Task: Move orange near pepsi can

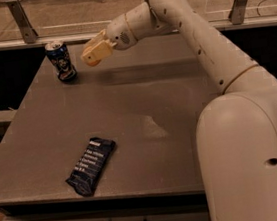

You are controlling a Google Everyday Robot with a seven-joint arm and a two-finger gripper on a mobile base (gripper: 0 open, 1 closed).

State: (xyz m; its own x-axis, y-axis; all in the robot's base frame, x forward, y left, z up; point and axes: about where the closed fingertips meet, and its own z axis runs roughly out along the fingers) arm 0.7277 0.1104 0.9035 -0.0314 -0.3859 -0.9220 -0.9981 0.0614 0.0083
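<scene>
The pepsi can (61, 61), dark blue with a silver top, stands upright at the far left corner of the grey table (171, 128). My gripper (93, 56) hangs above the table just right of the can, about a can's width away. It is shut on the orange (91, 62), of which only a small orange patch shows under the pale fingers (98, 48). The orange is held clear of the table surface.
A flat dark blue snack wrapper (91, 166) with white text lies near the table's front left edge. My white arm (206, 48) reaches across the table's far right side. A railing (21, 18) runs behind the table.
</scene>
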